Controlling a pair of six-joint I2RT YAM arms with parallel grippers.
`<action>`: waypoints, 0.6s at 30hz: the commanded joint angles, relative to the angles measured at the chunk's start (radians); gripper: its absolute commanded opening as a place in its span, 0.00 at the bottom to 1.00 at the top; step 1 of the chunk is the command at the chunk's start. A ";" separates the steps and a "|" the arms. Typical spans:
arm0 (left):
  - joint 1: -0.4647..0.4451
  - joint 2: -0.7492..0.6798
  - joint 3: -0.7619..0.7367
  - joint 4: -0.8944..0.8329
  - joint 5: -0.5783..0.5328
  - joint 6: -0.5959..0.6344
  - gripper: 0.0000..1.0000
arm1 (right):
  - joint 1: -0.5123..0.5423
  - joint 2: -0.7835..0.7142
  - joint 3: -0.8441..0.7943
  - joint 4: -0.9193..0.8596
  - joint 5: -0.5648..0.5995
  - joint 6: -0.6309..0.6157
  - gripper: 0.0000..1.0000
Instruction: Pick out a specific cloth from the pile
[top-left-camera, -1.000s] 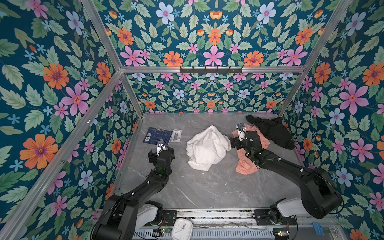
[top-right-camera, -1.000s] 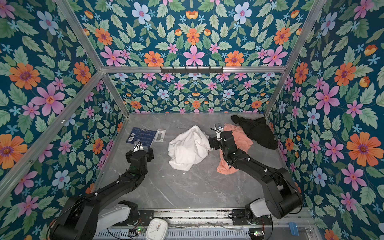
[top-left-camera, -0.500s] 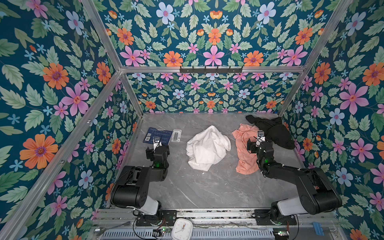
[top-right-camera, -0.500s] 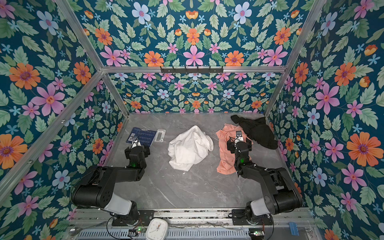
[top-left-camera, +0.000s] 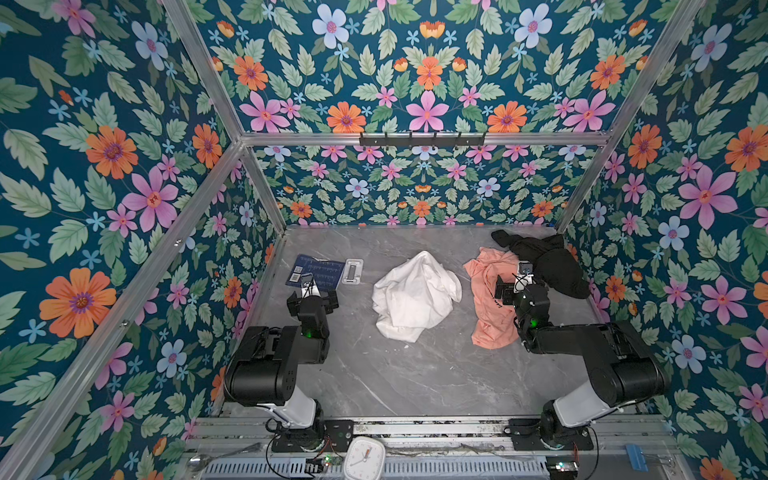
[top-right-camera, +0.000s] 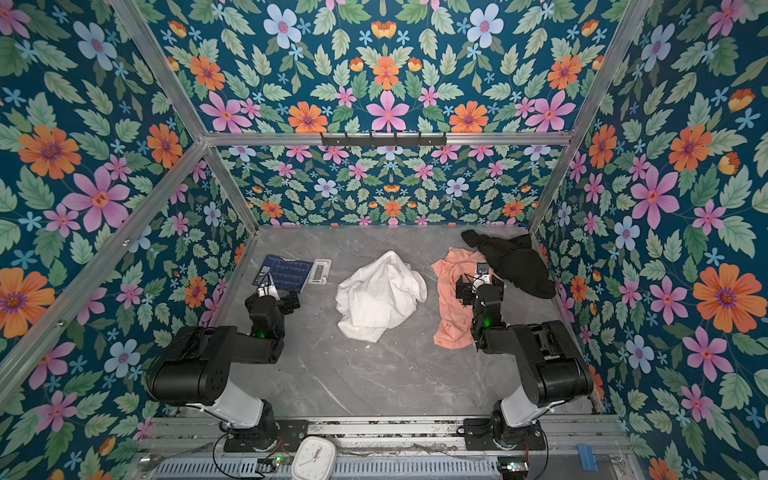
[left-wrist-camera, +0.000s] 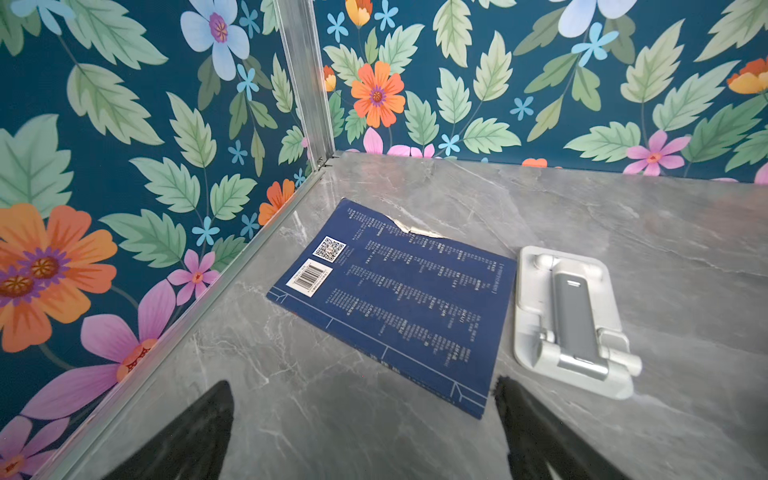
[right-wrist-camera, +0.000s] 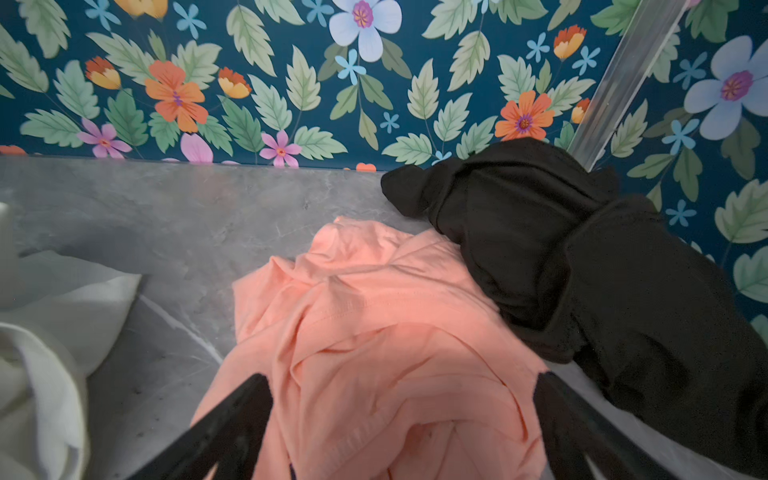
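The white cloth (top-left-camera: 415, 297) (top-right-camera: 380, 297) lies crumpled by itself in the middle of the grey table, and its edge shows in the right wrist view (right-wrist-camera: 41, 332). What is left of the pile sits at the back right: a salmon shirt (top-left-camera: 486, 307) (right-wrist-camera: 374, 332) with a black garment (top-left-camera: 548, 266) (right-wrist-camera: 582, 257) overlapping its far side. My right gripper (top-left-camera: 517, 286) (right-wrist-camera: 401, 378) hovers open over the salmon shirt, holding nothing. My left gripper (top-left-camera: 312, 297) (left-wrist-camera: 361, 395) stands open and empty above bare table, left of the cloth.
A blue book (top-left-camera: 318, 270) (left-wrist-camera: 395, 299) and a white phone stand (top-left-camera: 352, 272) (left-wrist-camera: 569, 316) lie at the back left, just beyond the left gripper. Flowered walls close in three sides. A hook rail (top-left-camera: 422, 139) hangs on the back wall. A white clock (top-left-camera: 365, 457) sits on the front rail.
Both elbows have swung forward and inward. The right gripper moved right and nearer, from the salmon shirt's left edge to over its middle. The garments have not moved.
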 joint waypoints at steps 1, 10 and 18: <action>-0.001 -0.001 0.000 0.042 0.016 0.001 1.00 | -0.002 -0.100 -0.006 -0.097 -0.079 0.055 0.99; -0.001 -0.001 0.000 0.042 0.016 0.002 1.00 | 0.066 -0.435 0.056 -0.567 -0.137 0.090 0.99; -0.001 -0.001 0.000 0.043 0.016 0.002 1.00 | 0.047 -0.481 -0.142 -0.336 0.015 0.051 0.99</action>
